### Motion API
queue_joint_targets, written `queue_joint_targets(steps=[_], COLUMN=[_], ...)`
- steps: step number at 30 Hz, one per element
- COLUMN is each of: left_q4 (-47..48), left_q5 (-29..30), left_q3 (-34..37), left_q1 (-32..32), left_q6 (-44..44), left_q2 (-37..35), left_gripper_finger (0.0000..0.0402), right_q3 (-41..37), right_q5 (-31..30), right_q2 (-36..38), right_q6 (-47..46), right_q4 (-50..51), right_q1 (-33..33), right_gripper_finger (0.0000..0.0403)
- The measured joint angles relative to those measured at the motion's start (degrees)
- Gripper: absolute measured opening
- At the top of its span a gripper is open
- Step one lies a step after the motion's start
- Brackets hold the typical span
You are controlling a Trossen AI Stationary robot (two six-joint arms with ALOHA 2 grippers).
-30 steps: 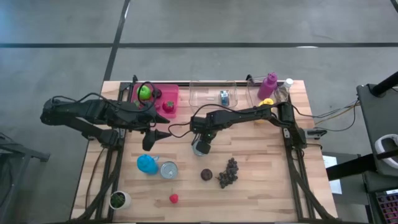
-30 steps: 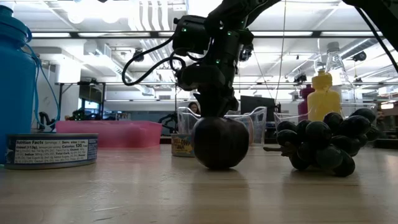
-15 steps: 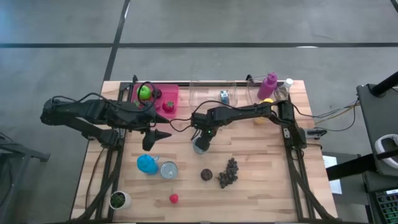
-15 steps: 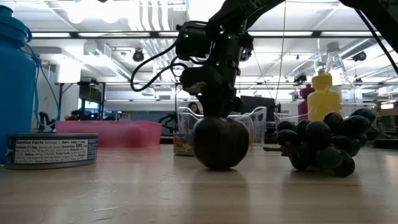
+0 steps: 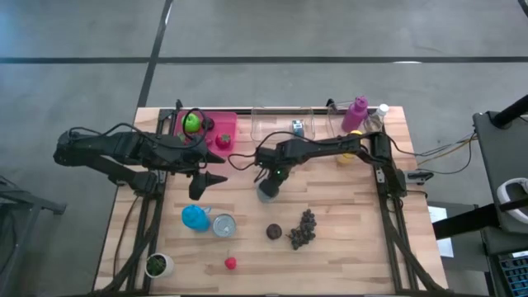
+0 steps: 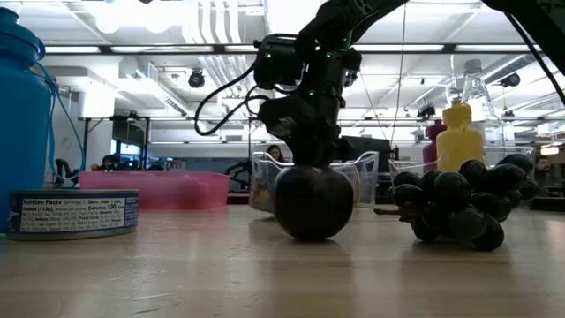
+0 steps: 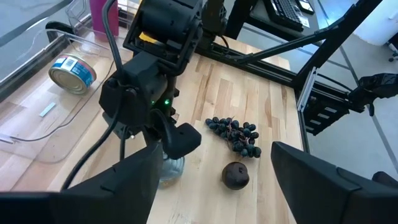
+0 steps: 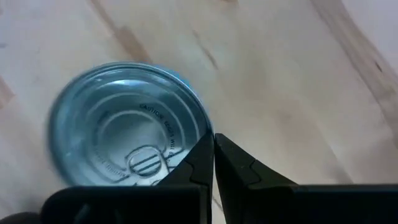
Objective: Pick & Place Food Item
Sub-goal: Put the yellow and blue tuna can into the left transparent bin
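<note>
The right gripper (image 8: pixel 213 163), fingers closed and empty, hovers beside a tin can (image 8: pixel 129 132) at mid-surface. The left gripper (image 5: pixel 216 179) waits nearby, fingers spread. A pink tray (image 5: pixel 224 124) holds a green fruit (image 5: pixel 191 124) and a strawberry (image 5: pixel 223 140); the clear bin (image 5: pixel 272 126) holds another can (image 5: pixel 297 127).

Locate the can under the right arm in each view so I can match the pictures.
High view: the can is mid-table, under the right end effector.
Low view: it is mostly hidden behind the plum, showing at the plum's left.
Left wrist view: it is below the right arm's wrist.
Right wrist view: its lid is beside the shut fingers.
Shared landmark: the plum, seen in all but the right wrist view.
</note>
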State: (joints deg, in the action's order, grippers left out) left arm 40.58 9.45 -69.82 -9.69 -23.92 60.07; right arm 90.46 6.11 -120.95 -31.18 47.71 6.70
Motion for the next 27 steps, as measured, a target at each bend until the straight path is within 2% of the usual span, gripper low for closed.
queue_joint_targets(steps=[12, 27], left_q4=[0.0, 0.0], left_q5=[0.0, 0.0], left_q3=[0.0, 0.0], left_q1=[0.0, 0.0], left_q6=[0.2, 0.1], left_q2=[0.0, 0.0], left_gripper_finger=[0.0287, 0.0304], right_q3=[-2.4, -4.8], right_q5=[-0.1, -0.2], right_q2=[-0.4, -0.2], right_q6=[-0.7, -3.0], right_q4=[0.1, -2.2], right_q1=[0.2, 0.3], right_gripper_finger=[0.0008, 0.0008])
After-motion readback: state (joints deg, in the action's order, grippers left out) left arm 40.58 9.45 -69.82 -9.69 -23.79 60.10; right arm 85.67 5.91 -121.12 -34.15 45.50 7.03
